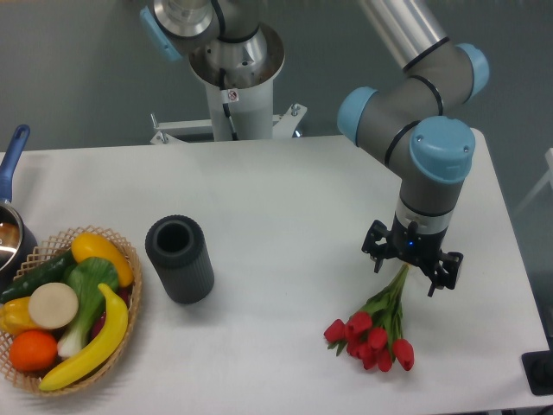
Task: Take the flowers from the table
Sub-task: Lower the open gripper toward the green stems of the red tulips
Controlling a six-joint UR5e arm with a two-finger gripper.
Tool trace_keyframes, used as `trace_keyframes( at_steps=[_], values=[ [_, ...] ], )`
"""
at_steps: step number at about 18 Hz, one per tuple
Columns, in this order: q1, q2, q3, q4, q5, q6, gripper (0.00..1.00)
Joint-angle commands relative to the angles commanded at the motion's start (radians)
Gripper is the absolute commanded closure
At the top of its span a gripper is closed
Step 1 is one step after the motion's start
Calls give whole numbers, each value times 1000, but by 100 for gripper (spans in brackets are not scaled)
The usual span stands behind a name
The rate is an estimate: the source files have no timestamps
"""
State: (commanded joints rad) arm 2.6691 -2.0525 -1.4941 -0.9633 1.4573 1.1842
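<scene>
End effector spread wide over the stem ends of the flowers, which lie on the table, blooms toward 7 o'clock.

Matt white table, woven wicker basket, ribbed matt dark cylinder, glossy plastic-looking flowers

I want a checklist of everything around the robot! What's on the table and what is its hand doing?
Surface: white table, rounded corners.
Job's things: flowers, red tulip buds, blooms toward the front edge, stems lying beneath the gripper.
Clutter: dark ribbed cylinder, open top, standing upright; wicker basket of fruit and vegetables at the left; pot with blue handle at the left edge.
Grippers: gripper over the stem ends; the jaws are open, not closed on the stems.
Cables: black cable by the robot base.
Surroundings: grey wall, robot base behind the table.
</scene>
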Motion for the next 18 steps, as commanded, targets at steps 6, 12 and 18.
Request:
trace_keyframes(
  at_steps=[6, 12, 18],
  values=[
    [2, 3, -31, 29, -11, -8, 0],
    [2, -1, -140, 190, -14, -26, 0],
    [-12, -35, -133, 164, 32, -26, 0]
  ],
)
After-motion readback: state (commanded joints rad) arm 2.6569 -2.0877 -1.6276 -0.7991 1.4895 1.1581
